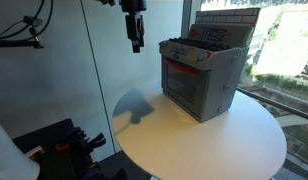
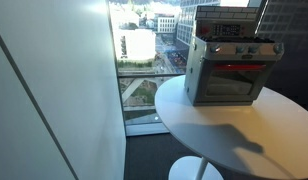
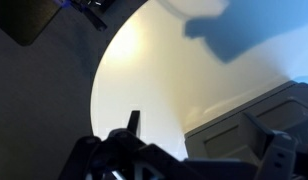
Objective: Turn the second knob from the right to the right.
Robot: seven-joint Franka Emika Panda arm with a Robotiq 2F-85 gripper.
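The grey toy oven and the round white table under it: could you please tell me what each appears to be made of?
The grey toy oven looks like matte moulded plastic, judging by its flat uniform panels and dark grey door window; painted wood cannot be excluded. The round white table seems smooth laminate or painted board with a satin finish: soft shadows, no visible grain.

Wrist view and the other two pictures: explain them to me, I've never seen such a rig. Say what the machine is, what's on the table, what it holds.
The machine is a robot; its grasping tool hangs above a round white table. Two cameras watch from outside, from different places. The third sits on the wrist and looks down past the tool's fingers. On the table stands a toy oven with knobs along its front. The tool is open and holds nothing.
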